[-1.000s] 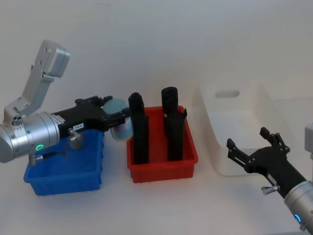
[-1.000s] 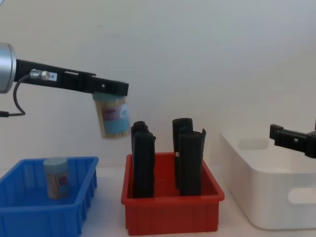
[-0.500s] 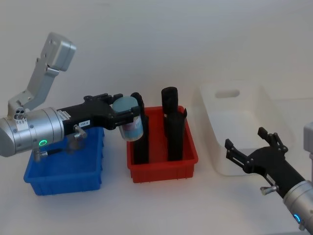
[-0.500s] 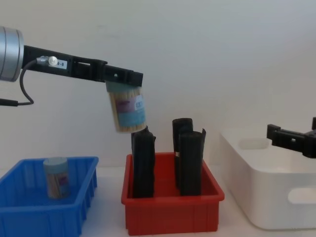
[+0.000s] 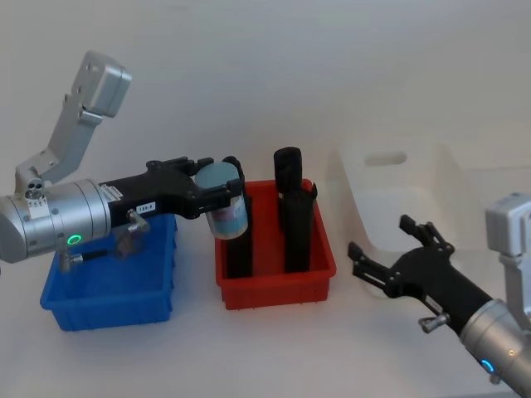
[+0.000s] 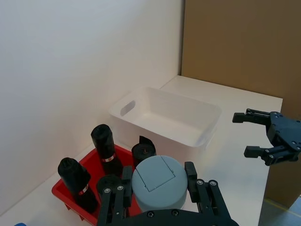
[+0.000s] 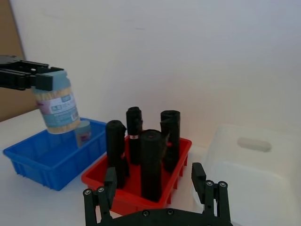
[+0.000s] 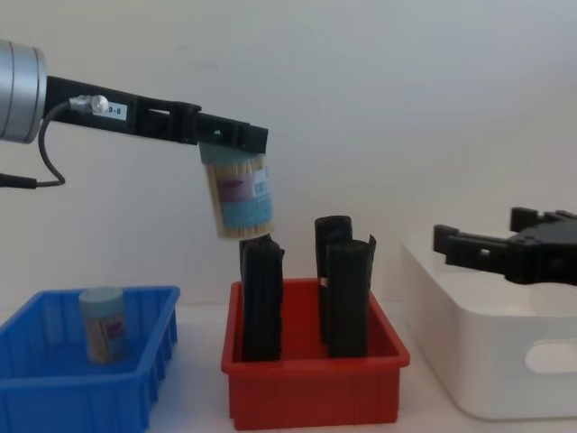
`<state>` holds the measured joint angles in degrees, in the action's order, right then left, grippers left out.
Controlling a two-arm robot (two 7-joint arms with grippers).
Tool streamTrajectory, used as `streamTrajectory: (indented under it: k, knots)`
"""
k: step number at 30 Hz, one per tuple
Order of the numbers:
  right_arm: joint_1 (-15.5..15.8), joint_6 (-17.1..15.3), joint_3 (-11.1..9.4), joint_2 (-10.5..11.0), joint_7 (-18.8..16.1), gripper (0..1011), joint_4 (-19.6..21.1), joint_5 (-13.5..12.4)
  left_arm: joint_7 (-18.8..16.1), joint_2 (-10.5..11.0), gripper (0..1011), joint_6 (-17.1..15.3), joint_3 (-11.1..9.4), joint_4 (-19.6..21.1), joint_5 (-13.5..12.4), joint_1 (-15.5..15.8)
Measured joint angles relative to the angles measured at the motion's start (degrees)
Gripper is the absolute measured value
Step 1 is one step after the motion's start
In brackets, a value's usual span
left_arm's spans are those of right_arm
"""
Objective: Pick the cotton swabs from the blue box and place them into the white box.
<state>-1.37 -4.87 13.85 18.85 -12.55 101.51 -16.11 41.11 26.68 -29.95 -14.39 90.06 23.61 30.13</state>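
**Inspector:** What has moved in the last second?

**Onlooker:** Two items. The left gripper [image 8: 236,144] has carried its jar of cotton swabs [image 8: 241,200] from the blue-box side of the red bin [image 8: 311,394] to a spot above that bin's left edge. The right gripper [image 5: 379,242] has swung in toward the red bin's right side and now hangs in front of the white box [image 8: 487,361].

**Inspector:** State of the fingers?

**Onlooker:** The left fingers are closed on the jar at its lid end. The jar hangs beneath them, tilted and touching nothing else. The right fingers are spread wide and hold nothing.

**Inspector:** Remaining stock?

**Onlooker:** A second jar [image 8: 102,323] stands upright in the blue box [image 8: 81,397], which sits on the bench to the left of the red bin. The white box sits to the right of it.

**Inspector:** Hazards, in your judgement?

**Onlooker:** I see three.
- **Low clearance:** The jar's base rides just above the tops of the black upright objects [image 8: 261,298] standing in the red bin. Any sag on the way across could clip one and knock the jar loose.
- **Weak hold:** The jar is held only near the lid, and it is tilted. A jerk could let it slip, and it would drop into the red bin instead of the white box.
- **Crowded path:** The right arm now stands close to the route beyond the red bin. If both arms close in together, the fingers may collide.
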Motion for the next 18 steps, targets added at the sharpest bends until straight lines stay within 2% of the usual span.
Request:
streamTrajectory:
  k: [8, 18]
  knots:
    - [-2.6, -2.2, 1.2, -1.2, -5.9, 1001, -0.6, 2.1, 0.2, 0.0, 670, -0.1, -0.1, 0.0, 0.0, 0.1]
    - [-8.1, -5.3, 3.4, -4.4, -13.8, 1001, -3.6, 5.9, 0.3, -0.1, 670, -0.2, -0.1, 0.1, 0.1, 0.1]
